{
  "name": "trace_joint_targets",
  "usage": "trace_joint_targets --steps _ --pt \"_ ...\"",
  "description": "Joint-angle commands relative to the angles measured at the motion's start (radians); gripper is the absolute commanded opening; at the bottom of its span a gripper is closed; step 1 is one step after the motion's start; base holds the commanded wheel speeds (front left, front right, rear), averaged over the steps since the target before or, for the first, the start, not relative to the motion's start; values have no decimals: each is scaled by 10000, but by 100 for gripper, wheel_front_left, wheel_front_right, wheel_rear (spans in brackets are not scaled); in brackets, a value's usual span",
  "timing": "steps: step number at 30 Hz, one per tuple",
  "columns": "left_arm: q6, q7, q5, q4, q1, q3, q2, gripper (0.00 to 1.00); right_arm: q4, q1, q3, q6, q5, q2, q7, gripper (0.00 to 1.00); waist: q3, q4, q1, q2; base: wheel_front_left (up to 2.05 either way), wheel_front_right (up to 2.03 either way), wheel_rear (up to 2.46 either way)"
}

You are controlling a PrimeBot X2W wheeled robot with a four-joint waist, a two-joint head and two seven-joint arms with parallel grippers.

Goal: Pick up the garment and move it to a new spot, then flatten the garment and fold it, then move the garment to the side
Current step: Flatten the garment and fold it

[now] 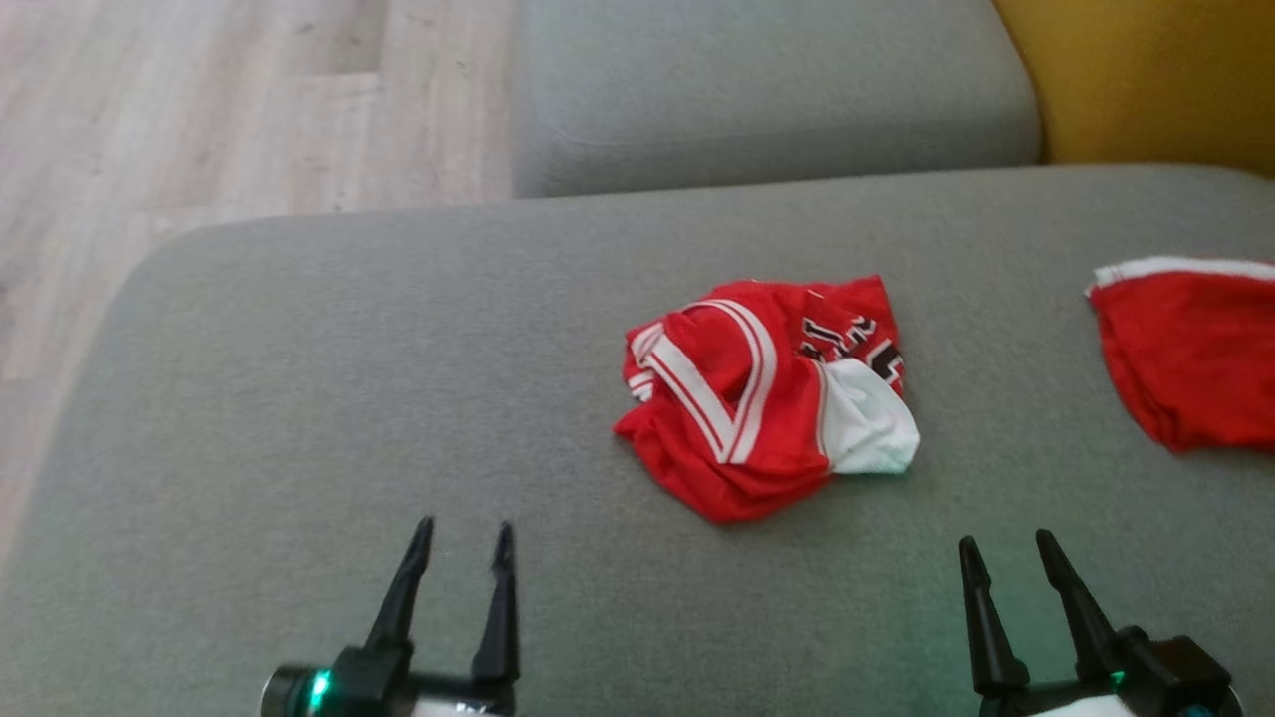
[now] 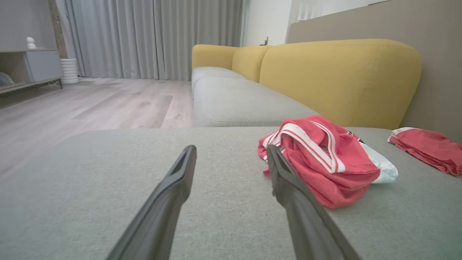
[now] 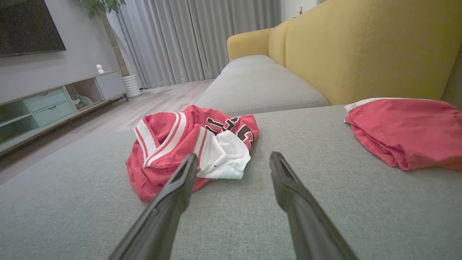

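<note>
One crumpled garment, lettering half-hidden

Two red garments: one crumpled jersey, one flatter piece. Two end effectors: left end effector, right end effector.

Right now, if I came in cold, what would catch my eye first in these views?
A crumpled red jersey with white stripes lies mid-cushion on the grey sofa. A second red garment lies apart from it at the right edge, near the yellow backrest. The left gripper and right gripper sit short of the jersey, jaws open and empty.
</note>
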Motion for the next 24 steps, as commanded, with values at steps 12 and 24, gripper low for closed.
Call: trace_joint_targets --steps 12,24 --pt "-831 -97 -615 1648 -3764 -2046 -74 100 -457 -1483 632 -7 17 -372 -38 100 1939 -1803 0 0 0 0 0" --pt "-852 -97 -1616 4866 -6495 -3394 -74 100 -437 -2224 833 -7 151 -199 -38 100 3140 -2885 0 0 0 0 0"
